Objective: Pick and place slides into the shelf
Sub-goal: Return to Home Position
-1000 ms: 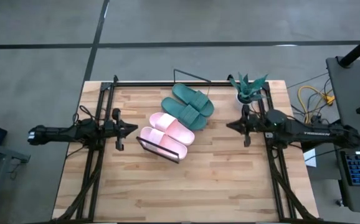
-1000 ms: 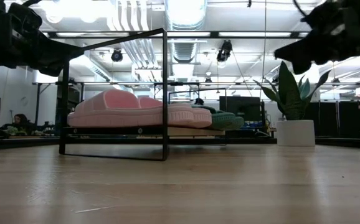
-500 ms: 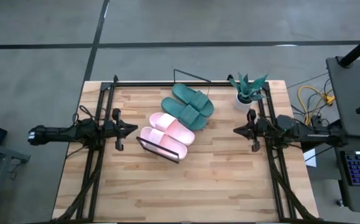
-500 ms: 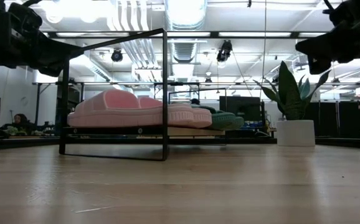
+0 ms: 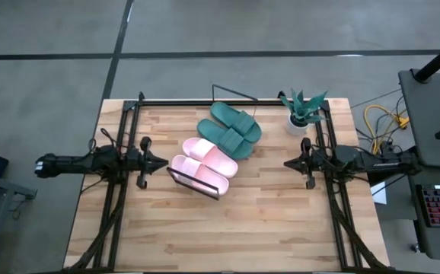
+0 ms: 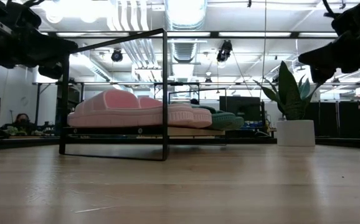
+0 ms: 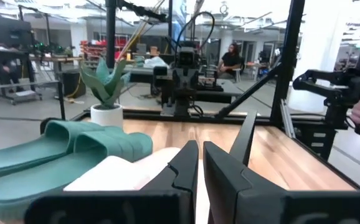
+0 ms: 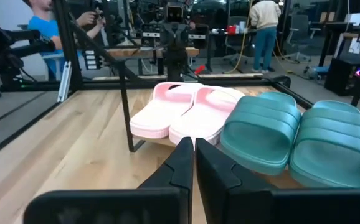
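Observation:
Two pale pink slides (image 5: 203, 164) and two dark teal slides (image 5: 231, 128) lie side by side, soles down, on the shelf (image 5: 197, 183), a light-wood board in a thin black wire frame at the table's middle. In the low view the pink slides (image 6: 130, 111) sit in front of the teal ones (image 6: 222, 119). My left gripper (image 5: 162, 161) hovers level and shut, left of the pink slides, holding nothing. My right gripper (image 5: 287, 162) hovers level and shut, right of the shelf, also holding nothing. Both point toward the shelf.
A potted plant (image 5: 304, 110) in a white pot stands at the table's far right corner, just beyond my right arm. Black frame rails (image 5: 117, 205) run along both table sides. Bare wood lies between the shelf and the table's near edge. People show in the room behind.
My right gripper has drawn back from the shelf toward the table's right edge and a little toward the near edge, sinking slightly, and stays shut. My left gripper has rolled a little about its own axis without shifting. The slides have not moved.

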`<state>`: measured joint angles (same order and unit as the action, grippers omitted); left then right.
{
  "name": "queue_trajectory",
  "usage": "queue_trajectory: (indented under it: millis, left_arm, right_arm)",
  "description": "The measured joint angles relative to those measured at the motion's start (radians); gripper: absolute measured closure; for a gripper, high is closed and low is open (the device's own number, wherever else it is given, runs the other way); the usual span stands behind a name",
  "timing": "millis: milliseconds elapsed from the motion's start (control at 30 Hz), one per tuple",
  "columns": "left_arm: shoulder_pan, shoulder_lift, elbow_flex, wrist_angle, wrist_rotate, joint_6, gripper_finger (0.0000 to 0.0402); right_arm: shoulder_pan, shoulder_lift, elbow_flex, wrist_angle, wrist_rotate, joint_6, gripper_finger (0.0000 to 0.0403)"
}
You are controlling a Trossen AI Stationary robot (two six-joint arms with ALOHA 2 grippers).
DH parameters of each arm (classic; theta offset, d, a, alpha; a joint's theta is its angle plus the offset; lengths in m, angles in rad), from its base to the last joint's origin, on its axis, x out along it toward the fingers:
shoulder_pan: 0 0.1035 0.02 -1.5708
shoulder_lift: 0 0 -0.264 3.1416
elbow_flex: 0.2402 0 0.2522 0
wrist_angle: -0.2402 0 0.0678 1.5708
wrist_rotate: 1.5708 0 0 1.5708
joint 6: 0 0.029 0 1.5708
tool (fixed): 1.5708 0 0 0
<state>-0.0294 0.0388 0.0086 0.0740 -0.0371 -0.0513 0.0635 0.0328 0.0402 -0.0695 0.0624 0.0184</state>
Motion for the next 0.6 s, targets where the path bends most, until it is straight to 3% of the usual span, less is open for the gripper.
queue_trajectory:
  millis: [600]
  left_arm:
    - [0.000,-0.001,-0.002,-0.003,0.058,-0.021,0.0391]
  right_arm:
    - [0.000,0.016,0.000,-0.001,0.002,-0.027,0.0394]
